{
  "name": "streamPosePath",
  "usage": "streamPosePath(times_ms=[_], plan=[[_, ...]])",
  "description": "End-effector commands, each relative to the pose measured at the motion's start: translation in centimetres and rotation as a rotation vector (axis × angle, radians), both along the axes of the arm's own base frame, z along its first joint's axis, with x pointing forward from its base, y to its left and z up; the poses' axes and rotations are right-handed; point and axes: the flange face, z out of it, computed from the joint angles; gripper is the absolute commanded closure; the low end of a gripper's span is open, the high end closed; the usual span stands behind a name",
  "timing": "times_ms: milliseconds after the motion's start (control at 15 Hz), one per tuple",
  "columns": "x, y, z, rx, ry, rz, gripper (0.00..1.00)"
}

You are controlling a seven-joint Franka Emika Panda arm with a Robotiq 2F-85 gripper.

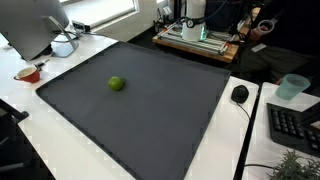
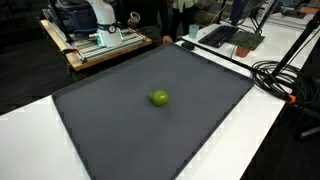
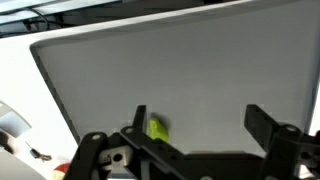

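A green pear point(image 1: 116, 84) lies alone on a large dark grey mat point(image 1: 150, 125); it also shows in the other exterior view point(image 2: 159, 98) near the mat's point(image 2: 130, 140) middle. In the wrist view my gripper point(image 3: 198, 112) is open and empty, well above the mat point(image 3: 180, 60). The pear point(image 3: 157, 128) sits just inside the left finger, partly hidden behind the gripper body. The gripper itself does not show in either exterior view; only the white arm base point(image 2: 100, 18) stands on a wooden cart behind the mat.
On the white table around the mat are a black mouse point(image 1: 240, 94), a keyboard point(image 1: 295, 125), a blue cup point(image 1: 292, 87), a monitor point(image 1: 35, 25) and a red mug point(image 1: 28, 73). Black cables point(image 2: 285, 75) lie beside the mat.
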Motion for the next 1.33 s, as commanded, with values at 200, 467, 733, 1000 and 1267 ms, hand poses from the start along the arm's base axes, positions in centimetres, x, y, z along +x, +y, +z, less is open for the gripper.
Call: streamPosePath(times_ms=[200,467,733,1000,1267], plan=[[2.0,-3.2,-3.6,0.05,-0.003,-0.016,0.0],[2.1,-2.7,-3.2,0.046,-0.009,-0.006,0.0],[2.1,-4.3,-6.1,0.115,-0.156,0.043,0.0],[6.4,-7.9,-8.1,0.158,-0.287,0.097,0.0],[9.1,-11.2,-13.0,0.165,-0.319,0.167,0.0]])
